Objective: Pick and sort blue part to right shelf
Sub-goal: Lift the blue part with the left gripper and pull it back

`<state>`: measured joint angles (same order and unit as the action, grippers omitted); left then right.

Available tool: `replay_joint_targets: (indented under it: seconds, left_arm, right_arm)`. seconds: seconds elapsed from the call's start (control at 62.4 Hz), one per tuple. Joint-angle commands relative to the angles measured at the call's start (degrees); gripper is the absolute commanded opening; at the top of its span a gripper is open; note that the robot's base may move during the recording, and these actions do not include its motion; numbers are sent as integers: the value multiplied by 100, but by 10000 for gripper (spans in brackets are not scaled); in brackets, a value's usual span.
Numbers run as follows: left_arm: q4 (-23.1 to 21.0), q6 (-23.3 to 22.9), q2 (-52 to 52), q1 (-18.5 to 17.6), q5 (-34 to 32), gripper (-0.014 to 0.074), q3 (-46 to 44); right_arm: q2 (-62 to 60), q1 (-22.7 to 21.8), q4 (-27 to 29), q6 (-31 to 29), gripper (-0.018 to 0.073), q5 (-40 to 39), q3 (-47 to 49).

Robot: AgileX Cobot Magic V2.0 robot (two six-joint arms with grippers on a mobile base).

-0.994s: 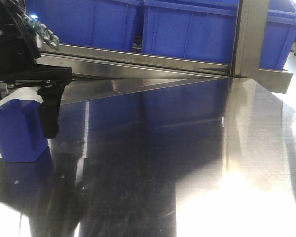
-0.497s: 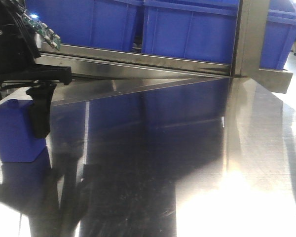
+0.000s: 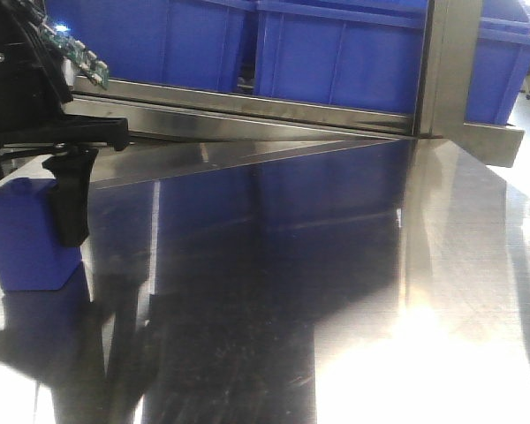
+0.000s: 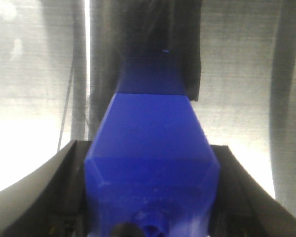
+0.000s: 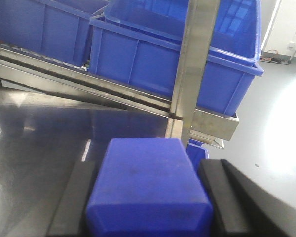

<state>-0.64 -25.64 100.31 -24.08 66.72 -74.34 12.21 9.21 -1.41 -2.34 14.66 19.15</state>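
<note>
Blue part (image 4: 150, 123) upright, clamped in left hand (image 4: 149, 148)

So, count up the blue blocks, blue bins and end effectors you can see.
Blue blocks: 2, the blue part and a second blue block
End effectors: 2, left end effector and right end effector
Blue bins in front view: 3
Total: 7

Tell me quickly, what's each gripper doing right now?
Left gripper: closed on the tall deep-blue plastic block with sloped shoulders.
Right gripper: closed on a second blue plastic block, flat-faced.
</note>
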Motion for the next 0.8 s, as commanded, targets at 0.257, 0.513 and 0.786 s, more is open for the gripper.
replay_joint_targets:
  seconds: [0.257, 0.513, 0.786]
  left_arm:
    - [-104, 140, -464, -80, -2, 286, -170]
    - [-162, 140, -464, -121, 10, 359, -170]
    - [-209, 233, -996, -215, 10, 357, -170]
  right_arm:
    - [50, -26, -53, -39, 343, -551, 158]
    - [50, -26, -53, -39, 343, -551, 158]
    - [50, -26, -53, -39, 343, -551, 158]
